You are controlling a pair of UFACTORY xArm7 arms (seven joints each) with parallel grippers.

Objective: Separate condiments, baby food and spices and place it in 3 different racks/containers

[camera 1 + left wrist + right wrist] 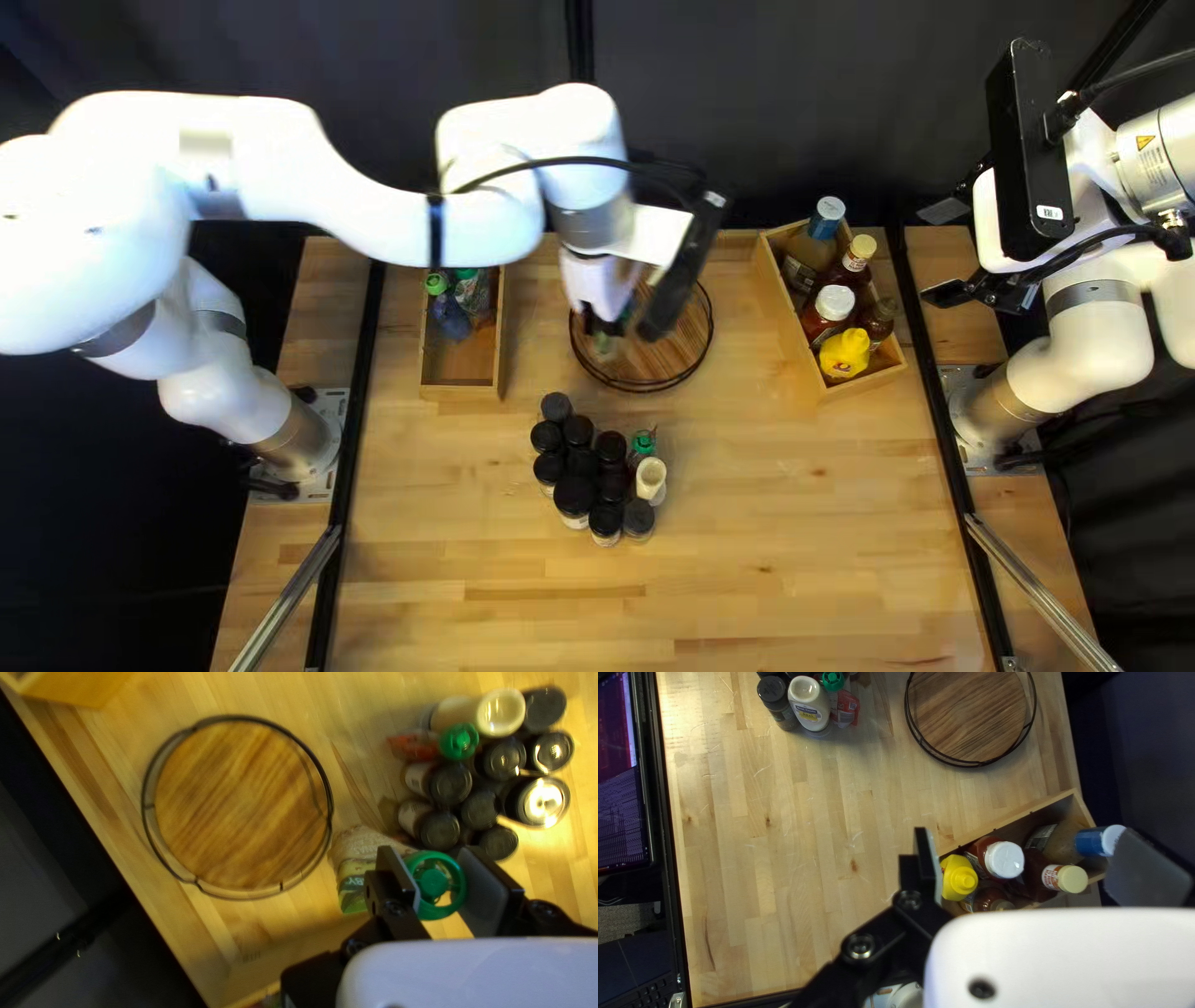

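My left gripper (435, 870) is closed on the ribbed green cap of a soft baby-food pouch (354, 880), its body hanging loose beside the round wooden tray with a black wire rim (243, 802). That is my main worry: a grip on the cap alone lets the pouch swing or twist, and if I travel low the drooping end could snag the wire. I judge it belongs in the small open wooden box (461, 392) at the left of the top left view, where a pouch with a blue body and green cap (451, 319) stands near the far end; coming in crooked, I might fold mine over the wall or knock that one down. The red pouch with a green cap (845, 709) looks harder (I don't relish it), pressed close to the white plastic bottle (809, 703) and the black-lidded spice jars (575, 495), which spread fingers could topple. My right gripper (1027, 852) is open near the wooden condiment box (869, 382); a careless dip could strike the tall blue-capped bottle (1089, 841).
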